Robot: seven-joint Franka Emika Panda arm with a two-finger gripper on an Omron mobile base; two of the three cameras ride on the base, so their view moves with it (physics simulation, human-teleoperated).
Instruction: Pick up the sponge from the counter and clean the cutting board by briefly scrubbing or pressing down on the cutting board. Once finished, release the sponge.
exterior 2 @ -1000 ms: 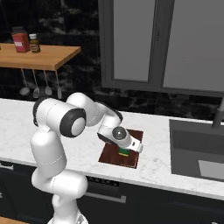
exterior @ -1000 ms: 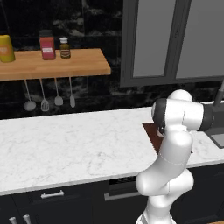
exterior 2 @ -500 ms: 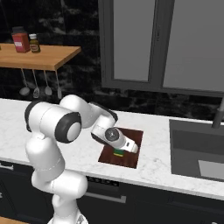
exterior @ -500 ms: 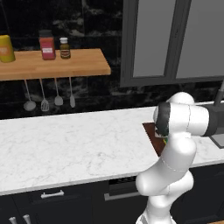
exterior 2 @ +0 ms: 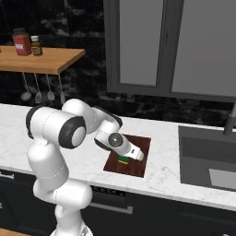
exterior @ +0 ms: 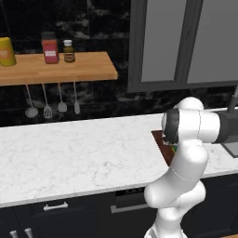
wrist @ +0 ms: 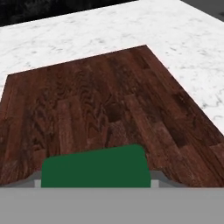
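The dark reddish-brown cutting board (exterior 2: 139, 146) lies on the white marble counter (exterior 2: 159, 175), left of the sink. My gripper (exterior 2: 125, 157) is low over the board's near half and shut on the sponge (exterior 2: 122, 160), whose green and yellow layers show under the hand. In the hand view the sponge's green top (wrist: 94, 167) sits at the bottom between the fingers, with the cutting board (wrist: 100, 100) spread just beyond it. From the left base view, a strip of the cutting board (exterior: 161, 140) and a speck of the sponge (exterior: 174, 149) peek out beside the arm.
A sink (exterior 2: 207, 156) with a dark faucet (exterior 2: 229, 120) is sunk into the counter right of the board. A wooden wall shelf (exterior: 60, 67) carries jars, and utensils (exterior: 46, 100) hang under it. Open marble counter (exterior: 69, 153) stretches left of the board.
The hand with the sponge has slid a little toward the board's left edge, and the elbow has swung to the left. The grip on the sponge is unchanged.
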